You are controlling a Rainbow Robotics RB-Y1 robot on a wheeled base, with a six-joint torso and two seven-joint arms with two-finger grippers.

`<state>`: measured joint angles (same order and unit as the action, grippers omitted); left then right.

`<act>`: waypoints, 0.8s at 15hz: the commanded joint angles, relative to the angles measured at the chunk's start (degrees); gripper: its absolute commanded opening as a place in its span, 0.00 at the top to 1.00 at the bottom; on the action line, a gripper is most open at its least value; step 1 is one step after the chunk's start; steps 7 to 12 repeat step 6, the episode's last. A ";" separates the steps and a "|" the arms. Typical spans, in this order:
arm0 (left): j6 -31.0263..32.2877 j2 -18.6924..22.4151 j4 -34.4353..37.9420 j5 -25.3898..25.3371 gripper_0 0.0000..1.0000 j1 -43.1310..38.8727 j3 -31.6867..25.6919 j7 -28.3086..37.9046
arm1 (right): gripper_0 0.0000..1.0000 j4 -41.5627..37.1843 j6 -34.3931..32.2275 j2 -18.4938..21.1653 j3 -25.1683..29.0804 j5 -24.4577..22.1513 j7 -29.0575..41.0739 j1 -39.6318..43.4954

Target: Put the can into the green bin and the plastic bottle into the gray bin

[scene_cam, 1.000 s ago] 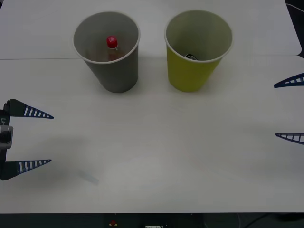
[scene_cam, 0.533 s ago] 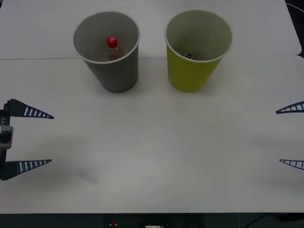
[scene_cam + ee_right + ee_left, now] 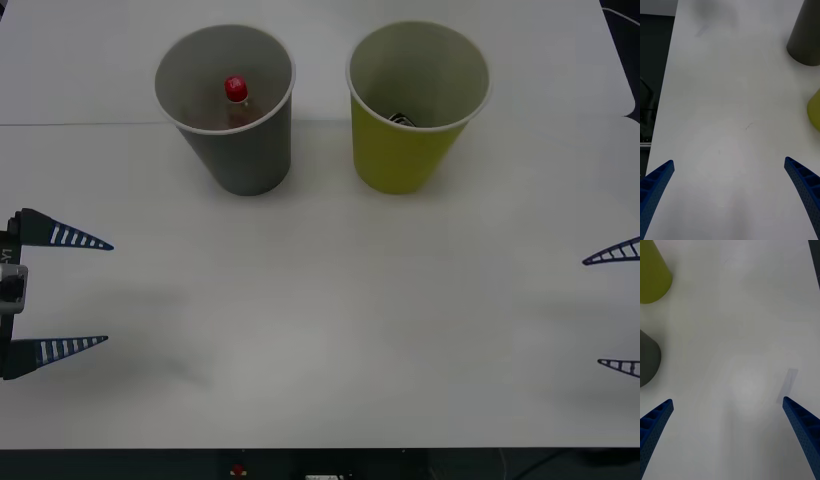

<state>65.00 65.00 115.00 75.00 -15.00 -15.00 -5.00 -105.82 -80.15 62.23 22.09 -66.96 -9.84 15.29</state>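
Note:
The gray bin (image 3: 245,150) stands at the back left of the table with the plastic bottle (image 3: 236,95) inside it, red cap up. To its right the green bin (image 3: 405,150) holds the can (image 3: 400,120), of which a dark sliver shows at the bottom. My left gripper (image 3: 95,292) hovers open at the left edge, well in front of the gray bin. At the right edge my right gripper (image 3: 605,310) is open and holds nothing. Both wrist views catch the gray bin (image 3: 807,37) (image 3: 647,360) and the green bin (image 3: 814,112) (image 3: 651,273) from the side.
The white table (image 3: 330,300) spreads between the two grippers and in front of the bins. Its front edge (image 3: 320,450) runs along the bottom of the front view. A faint seam crosses the table behind the bins.
My right gripper has drawn back toward the front right of the table, away from the green bin. The left gripper, the bins and their contents have stayed put.

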 commanded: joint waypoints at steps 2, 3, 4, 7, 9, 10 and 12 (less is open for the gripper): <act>0.00 0.00 0.00 0.00 0.00 0.00 0.00 0.00 | 0.00 1.76 0.17 -0.01 -0.03 0.07 0.35 0.00; 0.00 0.00 0.00 0.00 0.00 0.00 0.00 0.00 | 0.00 1.76 0.17 -0.01 -0.03 0.07 0.35 0.00; 0.00 0.00 0.00 0.00 0.00 0.00 0.00 0.00 | 0.00 1.76 0.17 -0.01 -0.03 0.07 0.35 0.00; 0.00 0.00 0.00 0.00 0.00 0.00 0.00 0.00 | 0.00 1.76 0.17 -0.01 -0.03 0.07 0.35 0.00; 0.00 0.00 0.00 0.00 0.00 0.00 0.00 0.00 | 0.00 1.76 0.17 -0.01 -0.03 0.07 0.35 0.00; 0.00 0.00 0.00 0.00 0.00 0.00 0.00 0.00 | 0.00 1.76 0.17 -0.01 -0.03 0.07 0.35 0.00; 0.00 0.00 0.00 0.00 0.00 0.00 0.00 0.00 | 0.00 1.76 0.17 -0.01 -0.03 0.07 0.35 0.00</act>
